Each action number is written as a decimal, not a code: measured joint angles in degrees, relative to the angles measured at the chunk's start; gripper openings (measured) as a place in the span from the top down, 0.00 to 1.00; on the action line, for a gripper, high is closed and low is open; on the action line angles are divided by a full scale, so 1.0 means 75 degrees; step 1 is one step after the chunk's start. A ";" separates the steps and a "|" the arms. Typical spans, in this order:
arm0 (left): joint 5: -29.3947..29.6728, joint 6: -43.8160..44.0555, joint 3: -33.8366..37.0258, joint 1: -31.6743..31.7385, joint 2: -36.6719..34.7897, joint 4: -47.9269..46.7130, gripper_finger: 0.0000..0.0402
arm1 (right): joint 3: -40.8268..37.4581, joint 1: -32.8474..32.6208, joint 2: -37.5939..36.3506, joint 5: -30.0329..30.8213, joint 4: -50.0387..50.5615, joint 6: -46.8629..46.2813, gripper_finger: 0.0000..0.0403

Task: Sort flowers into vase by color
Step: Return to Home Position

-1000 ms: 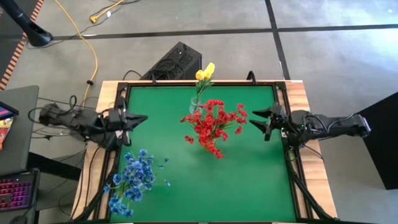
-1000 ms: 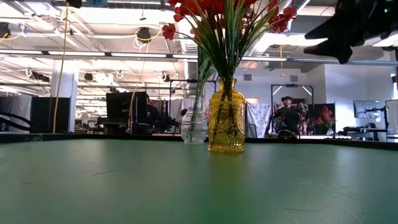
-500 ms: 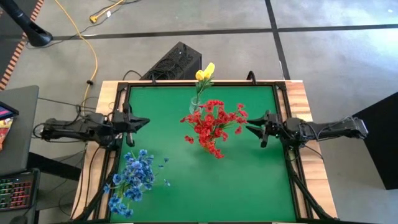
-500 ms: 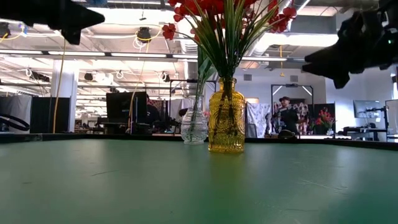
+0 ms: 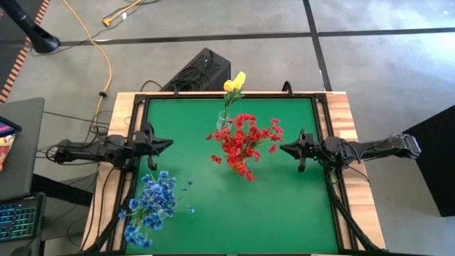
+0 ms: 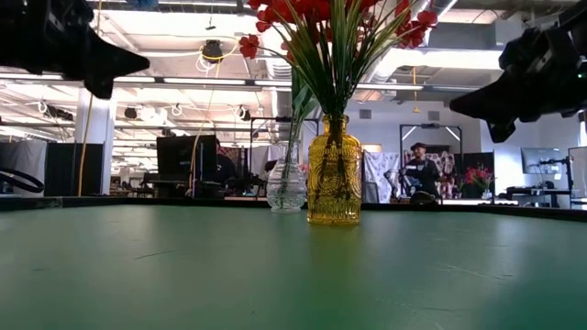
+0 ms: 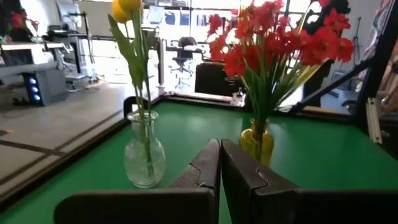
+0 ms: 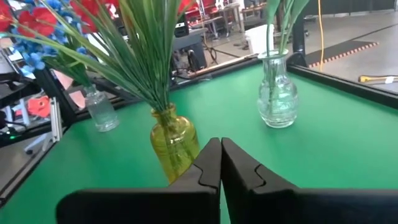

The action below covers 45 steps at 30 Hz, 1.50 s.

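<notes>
at the middle of the green-topped table (image 5: 284, 213) stands the amber glass vase (image 6: 333, 174) holding the red flowers (image 5: 242, 142); just behind it, the clear glass vase (image 5: 225, 117) with the yellow flowers (image 5: 234, 82); the blue flowers (image 5: 151, 206) at the near left corner; the left gripper (image 5: 168, 142) and right gripper (image 5: 283, 148) flank the middle, well apart.

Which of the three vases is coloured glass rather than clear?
The amber-yellow vase mid-table, holding the red flowers. The yellow-flower vase and the blue-flower vase are both clear.

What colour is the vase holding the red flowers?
The textured glass vase is amber yellow, shown best in the low view.
</notes>
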<state>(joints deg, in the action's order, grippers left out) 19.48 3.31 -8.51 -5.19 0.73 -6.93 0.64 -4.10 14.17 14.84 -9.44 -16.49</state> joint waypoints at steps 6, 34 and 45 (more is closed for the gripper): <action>-0.0310 0.0074 0.0184 0.0000 -0.0006 0.0032 1.00 | 0.0000 0.0003 -0.0002 -0.0155 0.0034 0.0100 0.96; -0.0111 0.0905 0.0181 0.0000 0.0006 -0.2048 1.00 | -0.0003 0.0017 0.0005 -0.0197 0.0798 0.0604 0.91; -0.0139 0.1194 0.0181 0.0000 0.0000 -0.2021 1.00 | -0.0003 0.0017 0.0006 -0.0194 0.0830 0.0602 0.91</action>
<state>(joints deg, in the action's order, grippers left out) 18.44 12.27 -7.16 -5.19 0.73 -22.09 0.62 -3.97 14.22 13.39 -3.21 -11.97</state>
